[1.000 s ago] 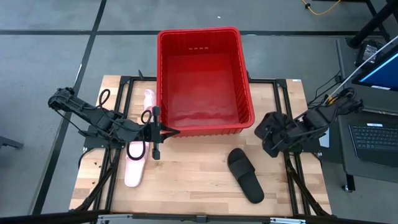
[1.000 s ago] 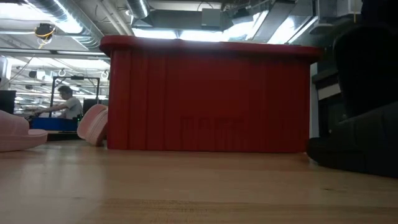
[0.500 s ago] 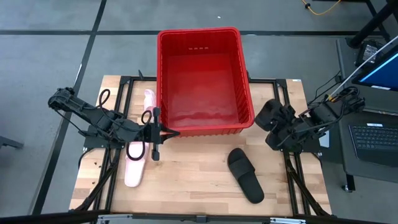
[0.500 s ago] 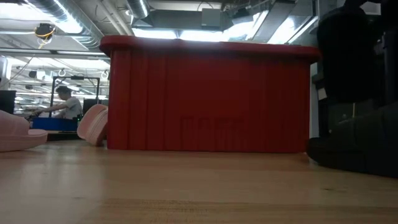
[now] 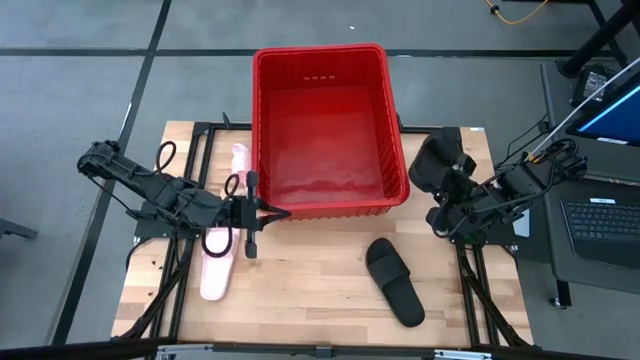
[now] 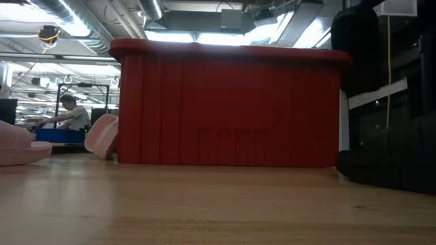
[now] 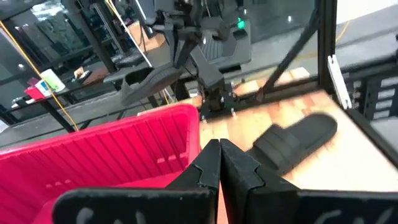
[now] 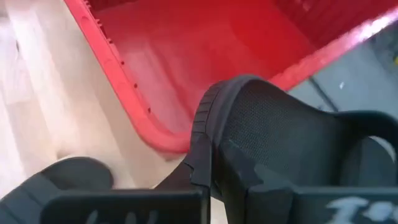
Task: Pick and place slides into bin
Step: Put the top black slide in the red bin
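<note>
The red bin (image 5: 325,120) stands at the table's far middle. My right gripper (image 5: 447,192) is shut on a black slide (image 5: 434,163), held in the air just right of the bin's near right corner; it also shows in the low view (image 6: 357,47). A second black slide (image 5: 393,281) lies flat on the table, near right. One pink slide (image 5: 215,265) lies flat at the near left, and another (image 5: 238,160) rests against the bin's left wall. My left gripper (image 5: 283,212) is shut and empty at the bin's near left corner. My right gripper pinches the black slide between its two fingers (image 8: 198,167) at the ribbed edge of its sole (image 8: 203,121). Which end of the slide this is cannot be told. The slide is lifted clear of the table and sticks out beyond the fingers toward the bin.
The bin's near wall (image 6: 231,109) fills the middle of the low view. A black frame rail (image 5: 455,250) runs along the table's right side. A laptop (image 5: 600,215) stands off the table's right edge. A person (image 6: 68,112) sits far behind the table.
My right gripper has risen and gone toward the table's far edge, up beside the bin's near right corner. The black slide in its fingers has gone with it, higher above the table. My left arm has kept still.
</note>
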`<act>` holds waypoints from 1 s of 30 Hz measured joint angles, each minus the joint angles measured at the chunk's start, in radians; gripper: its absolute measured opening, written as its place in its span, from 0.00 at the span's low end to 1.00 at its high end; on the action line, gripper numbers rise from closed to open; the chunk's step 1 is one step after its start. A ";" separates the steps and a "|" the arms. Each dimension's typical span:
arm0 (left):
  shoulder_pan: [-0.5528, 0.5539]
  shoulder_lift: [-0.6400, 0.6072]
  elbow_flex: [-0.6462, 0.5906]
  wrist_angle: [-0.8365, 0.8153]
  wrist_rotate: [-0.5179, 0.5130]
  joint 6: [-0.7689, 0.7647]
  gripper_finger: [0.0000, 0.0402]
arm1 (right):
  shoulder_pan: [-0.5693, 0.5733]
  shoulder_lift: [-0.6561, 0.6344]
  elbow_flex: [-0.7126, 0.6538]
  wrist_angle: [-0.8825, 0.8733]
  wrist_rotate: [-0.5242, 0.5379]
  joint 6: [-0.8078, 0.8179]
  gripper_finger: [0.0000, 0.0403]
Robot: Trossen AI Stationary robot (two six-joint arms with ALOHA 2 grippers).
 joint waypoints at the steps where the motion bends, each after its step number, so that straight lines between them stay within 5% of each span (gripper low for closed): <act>1: 0.000 0.000 0.000 0.011 0.000 -0.007 0.00 | 0.000 0.000 0.000 0.015 0.011 -0.024 0.04; 13: 0.001 0.000 0.000 0.077 -0.005 -0.034 0.00 | 0.000 0.000 0.000 0.196 0.116 -0.406 0.03; 21: 0.001 0.000 0.000 0.133 -0.006 -0.028 0.00 | 0.000 0.000 0.000 0.405 0.116 -0.761 0.03; 30: 0.001 0.000 0.000 0.186 -0.006 0.021 0.00 | -0.062 0.002 0.000 0.534 0.011 -0.888 0.03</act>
